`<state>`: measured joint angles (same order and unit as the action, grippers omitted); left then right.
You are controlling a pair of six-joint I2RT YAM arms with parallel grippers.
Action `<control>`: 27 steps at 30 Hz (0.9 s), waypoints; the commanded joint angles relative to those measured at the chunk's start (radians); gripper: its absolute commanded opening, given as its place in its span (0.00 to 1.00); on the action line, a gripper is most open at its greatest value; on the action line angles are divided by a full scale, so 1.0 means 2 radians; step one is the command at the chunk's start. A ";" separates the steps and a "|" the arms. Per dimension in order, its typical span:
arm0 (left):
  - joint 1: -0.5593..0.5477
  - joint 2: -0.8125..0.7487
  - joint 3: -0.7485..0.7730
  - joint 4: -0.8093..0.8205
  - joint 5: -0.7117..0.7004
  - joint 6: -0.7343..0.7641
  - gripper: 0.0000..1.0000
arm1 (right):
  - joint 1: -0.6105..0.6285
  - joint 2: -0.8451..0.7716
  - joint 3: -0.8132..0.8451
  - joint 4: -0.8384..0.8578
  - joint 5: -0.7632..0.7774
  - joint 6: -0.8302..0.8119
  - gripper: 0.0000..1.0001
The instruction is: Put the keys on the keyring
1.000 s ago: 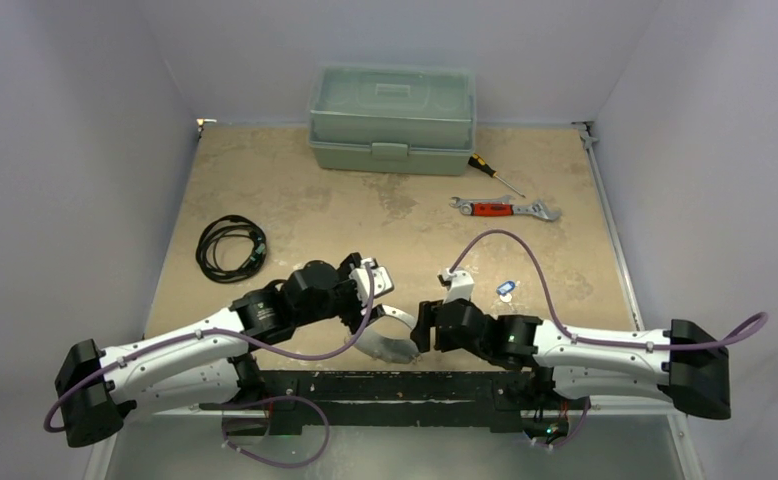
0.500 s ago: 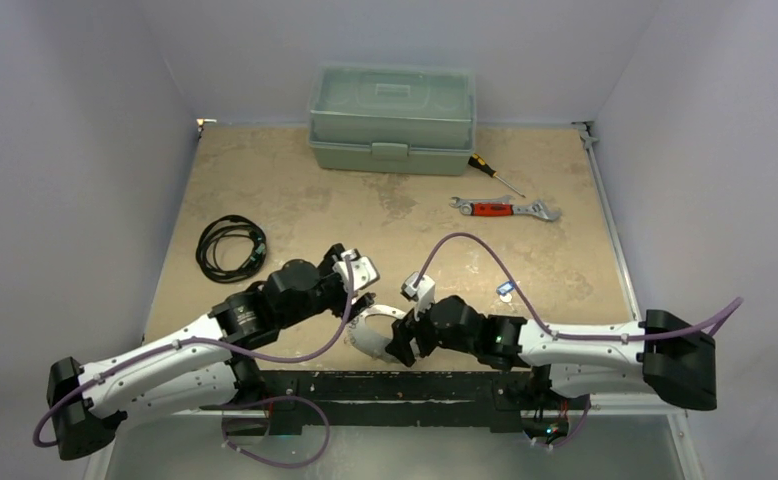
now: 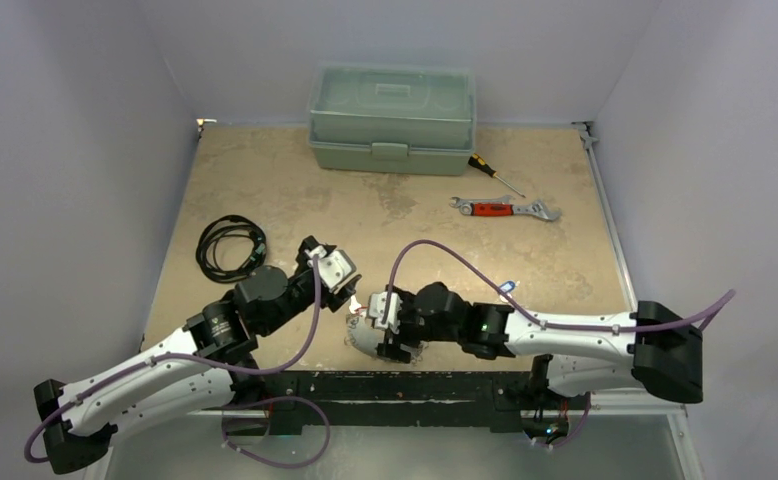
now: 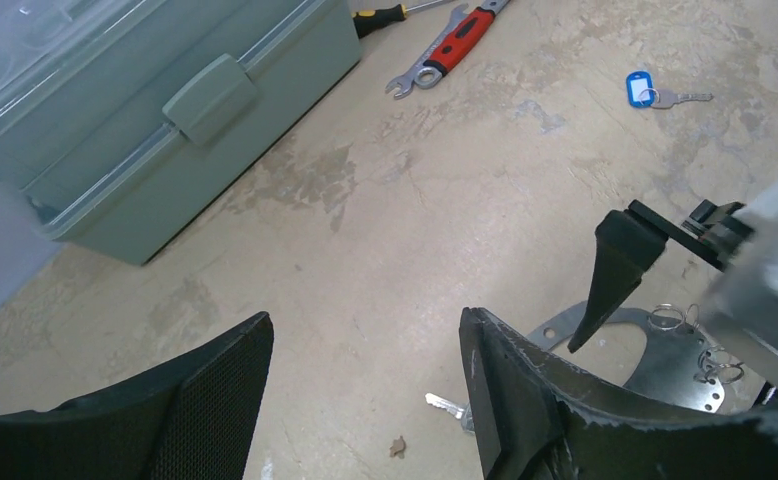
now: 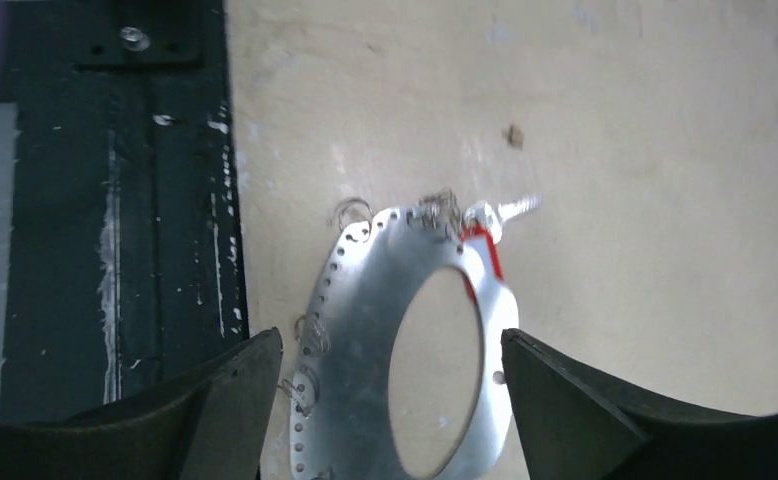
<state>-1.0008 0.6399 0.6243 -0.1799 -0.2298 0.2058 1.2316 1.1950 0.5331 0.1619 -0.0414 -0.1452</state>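
- Where the keyring [image 5: 350,300] lies flat by the table's [image 3: 265,180] near edge, the right gripper [image 5: 390,375] hangs over it, jaws spread to either side and grasping nothing.
- Red key [image 5: 485,248]: its tag touches the keyring's rim, blade pointing away.
- Left gripper [image 4: 365,330]: just beyond the keyring, jaws released, empty.
- Blue key [image 4: 643,88]: farther out, well right of the keyring.
- Wrench [image 3: 505,209] and toolbox [image 3: 392,118]: far beyond the keyring.

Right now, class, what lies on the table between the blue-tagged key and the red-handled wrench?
Nothing: in the left wrist view the stretch from the blue-tagged key to the red-handled wrench is bare, stained tabletop.
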 commanded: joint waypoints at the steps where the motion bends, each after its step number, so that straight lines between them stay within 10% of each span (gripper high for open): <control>1: 0.005 -0.008 -0.006 0.019 -0.011 0.013 0.67 | 0.002 -0.008 0.083 -0.115 -0.085 -0.199 0.86; 17: 0.005 -0.019 -0.011 0.024 0.000 0.013 0.67 | -0.021 0.112 0.099 -0.222 -0.167 -0.248 0.78; 27: 0.005 -0.016 -0.011 0.023 0.001 0.012 0.67 | -0.021 0.150 0.111 -0.212 -0.148 -0.259 0.54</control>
<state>-0.9951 0.6109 0.6071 -0.1722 -0.2352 0.2241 1.1893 1.4876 0.7231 -0.2695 -0.3325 -0.6426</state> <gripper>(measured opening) 0.673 0.555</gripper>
